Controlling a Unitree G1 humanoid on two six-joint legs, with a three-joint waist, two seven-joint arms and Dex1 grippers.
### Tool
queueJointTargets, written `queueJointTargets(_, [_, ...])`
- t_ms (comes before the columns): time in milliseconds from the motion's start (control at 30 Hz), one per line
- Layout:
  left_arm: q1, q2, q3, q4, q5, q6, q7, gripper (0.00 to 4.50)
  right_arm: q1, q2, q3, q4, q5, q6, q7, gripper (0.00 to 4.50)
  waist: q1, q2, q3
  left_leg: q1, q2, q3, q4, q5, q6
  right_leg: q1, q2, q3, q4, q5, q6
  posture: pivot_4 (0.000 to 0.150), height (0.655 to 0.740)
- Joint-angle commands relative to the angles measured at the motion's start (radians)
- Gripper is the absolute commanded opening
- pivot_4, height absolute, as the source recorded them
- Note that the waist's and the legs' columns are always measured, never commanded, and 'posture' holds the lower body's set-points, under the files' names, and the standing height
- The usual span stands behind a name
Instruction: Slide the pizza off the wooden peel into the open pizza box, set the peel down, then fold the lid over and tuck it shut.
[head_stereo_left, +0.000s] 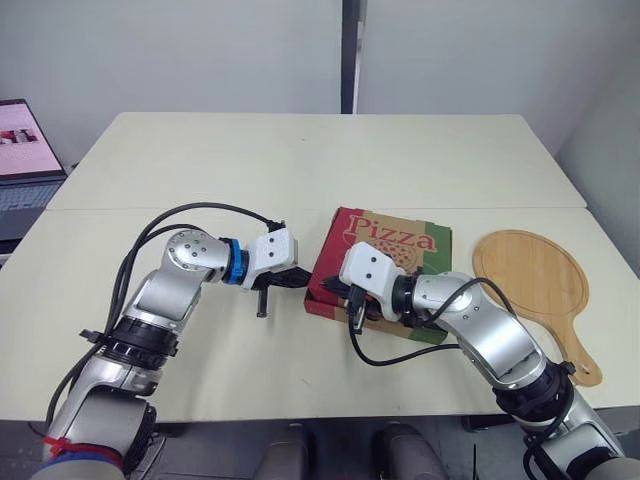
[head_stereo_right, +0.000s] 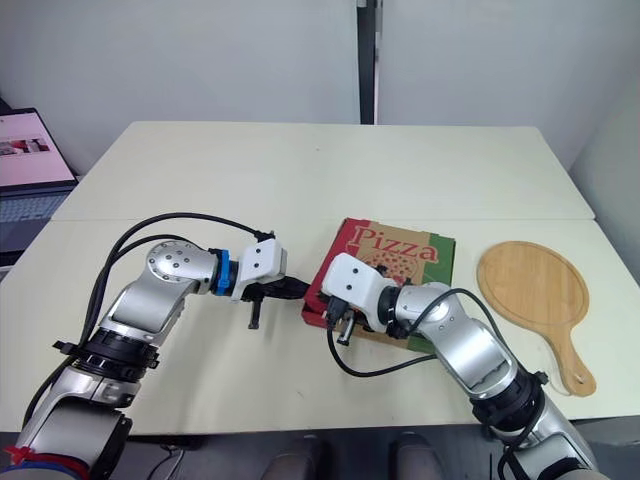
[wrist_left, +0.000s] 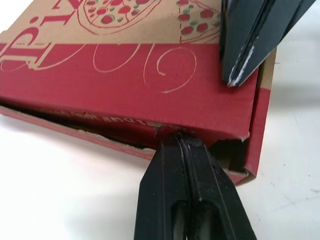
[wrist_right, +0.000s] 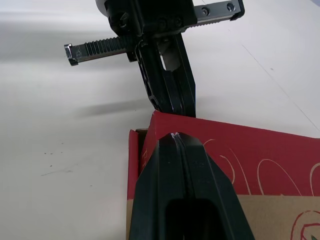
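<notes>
Lid (wrist_left: 125, 65) of pizza box (head_stereo_left: 385, 270) lies folded down, contents hidden; wooden peel (head_stereo_left: 530, 285) sits bare on the far side of the box from the left gripper (wrist_left: 180, 139), so pizza is judged inside. Left gripper, fingers pressed together, touches the lid's front flap (wrist_left: 115, 112) just ahead of its tips, the flap edge running crosswise to them with a dark gap beneath. Right gripper (wrist_right: 175, 136), fingers also together, rests on the lid just above that corner; left is nearer the untucked seam

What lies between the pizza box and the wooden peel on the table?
A narrow strip of bare table separates the pizza box from the wooden peel; the right eye view shows it plainly.
</notes>
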Motion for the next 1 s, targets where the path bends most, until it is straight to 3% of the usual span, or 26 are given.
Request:
queueJointTargets(33, [0.025,0.058,0.059,-0.028,-0.028,0.043,-0.002,0.00,0.015,-0.001,0.001,0.000,-0.007,-0.020,-0.003,0.03,-0.001,0.000,0.000,0.000,0.000,0.000,0.000,0.000,0.000,0.000,0.000,0.000,0.000,0.000,0.000,0.150,0.7318])
queueJointTargets(267, [0.059,0.115,0.123,-0.059,-0.068,0.098,0.011,0.00,0.037,0.002,0.024,0.053,-0.025,-0.053,0.001,0.03,-0.002,0.000,0.000,0.000,0.000,0.000,-0.001,0.000,0.000,0.000,0.000,0.000,0.000,0.000,0.000,0.150,0.7318])
queueJointTargets(567, [0.056,0.085,0.118,-0.114,-0.096,0.142,0.033,0.00,0.092,-0.011,0.040,0.133,-0.055,-0.094,-0.003,0.03,0.000,0.000,0.000,0.001,0.000,0.000,0.000,0.000,0.000,0.000,0.000,0.000,0.000,0.000,0.000,0.150,0.7318])
queueJointTargets(1000, [0.089,0.078,0.112,-0.126,-0.089,0.125,0.059,0.00,0.193,-0.104,-0.150,-0.007,0.003,-0.107,0.006,0.03,0.002,0.000,0.000,0.000,0.000,0.000,-0.001,0.000,0.000,0.000,0.000,0.000,0.000,0.000,0.000,0.150,0.7318])
